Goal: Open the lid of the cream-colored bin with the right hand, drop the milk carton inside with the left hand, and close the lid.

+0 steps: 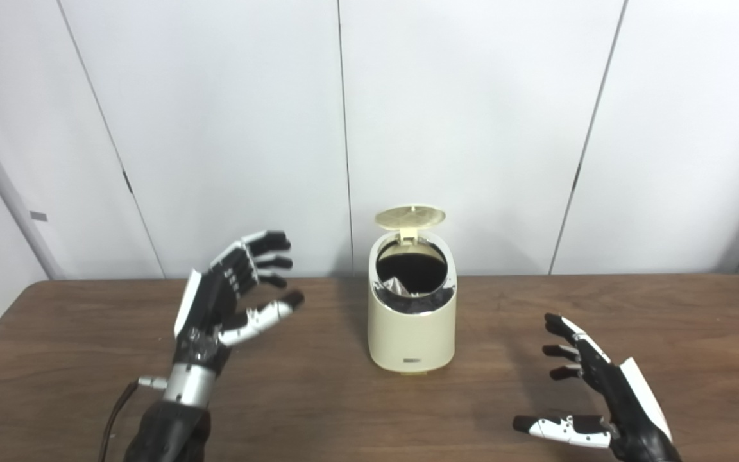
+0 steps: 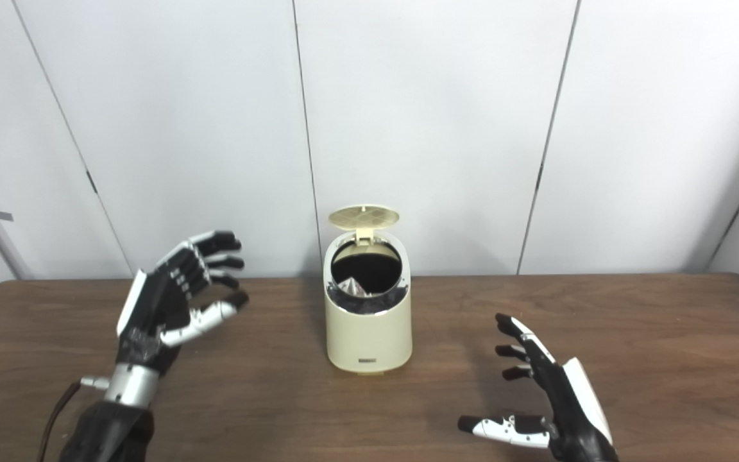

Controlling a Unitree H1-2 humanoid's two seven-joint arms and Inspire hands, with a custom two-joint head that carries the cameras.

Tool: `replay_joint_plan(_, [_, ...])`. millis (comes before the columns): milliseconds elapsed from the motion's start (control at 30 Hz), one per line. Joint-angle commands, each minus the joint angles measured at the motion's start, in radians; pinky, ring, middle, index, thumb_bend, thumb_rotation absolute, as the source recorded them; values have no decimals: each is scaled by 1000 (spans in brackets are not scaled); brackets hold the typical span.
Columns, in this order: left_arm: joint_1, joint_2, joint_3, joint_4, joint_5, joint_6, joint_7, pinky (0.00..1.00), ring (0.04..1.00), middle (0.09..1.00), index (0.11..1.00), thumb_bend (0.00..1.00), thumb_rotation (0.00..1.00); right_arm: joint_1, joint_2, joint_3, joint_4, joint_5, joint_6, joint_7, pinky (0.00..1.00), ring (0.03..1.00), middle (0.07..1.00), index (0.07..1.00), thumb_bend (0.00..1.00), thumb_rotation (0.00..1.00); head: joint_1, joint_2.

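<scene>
The cream-colored bin (image 1: 412, 333) stands upright at the middle of the wooden table (image 1: 318, 398). Its round lid (image 1: 409, 217) is tipped up on the rear hinge, so the mouth gapes. Inside the dark opening, a pale peaked top of the milk carton (image 1: 401, 284) shows. My left hand (image 1: 231, 295) hovers raised to the left of the bin, open, fingers spread, holding nothing. My right hand (image 1: 591, 391) hangs low near the table's front right, open and empty, palm turned toward the bin.
White wall panels (image 1: 472, 128) rise right behind the table's far edge. A cable (image 1: 116, 410) trails from my left wrist.
</scene>
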Motion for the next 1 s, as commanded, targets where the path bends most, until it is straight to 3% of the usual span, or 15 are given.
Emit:
replay_joint_plan(0, [-5, 0, 32, -49, -20, 26, -33, 581, 710, 764, 767, 665, 6, -26, -10, -9, -32, 10, -35, -2, 639, 791, 888, 891, 746, 121, 3, 3])
replay_joint_plan(400, [79, -58, 110, -82, -25, 126, -122, 528, 639, 726, 737, 673, 42, -53, 3, -19, -6, 32, -76, -24, 669, 767, 863, 872, 736, 67, 1, 3])
replay_joint_plan(700, [103, -73, 133, -71, 0, 173, -149, 512, 613, 673, 696, 680, 30, -181, -41, -3, 15, -15, -84, -3, 662, 765, 851, 855, 698, 295, -20, -2])
replay_joint_plan(800, [107, -80, 135, -61, 10, 164, -150, 509, 607, 672, 691, 681, 26, -250, -51, 3, 10, -16, -37, 21, 684, 785, 863, 855, 691, 334, -36, -8])
replay_joint_plan(867, [109, -85, 133, -52, 29, 152, -145, 510, 599, 669, 684, 680, 36, -309, -48, 2, 9, -8, 5, 38, 675, 783, 872, 847, 720, 444, -38, -11])
replay_joint_plan(967, [108, -91, 133, -37, 62, 140, -141, 497, 585, 661, 676, 699, 58, -404, -45, 14, 9, -19, 70, 66, 664, 783, 866, 826, 729, 527, -39, -12])
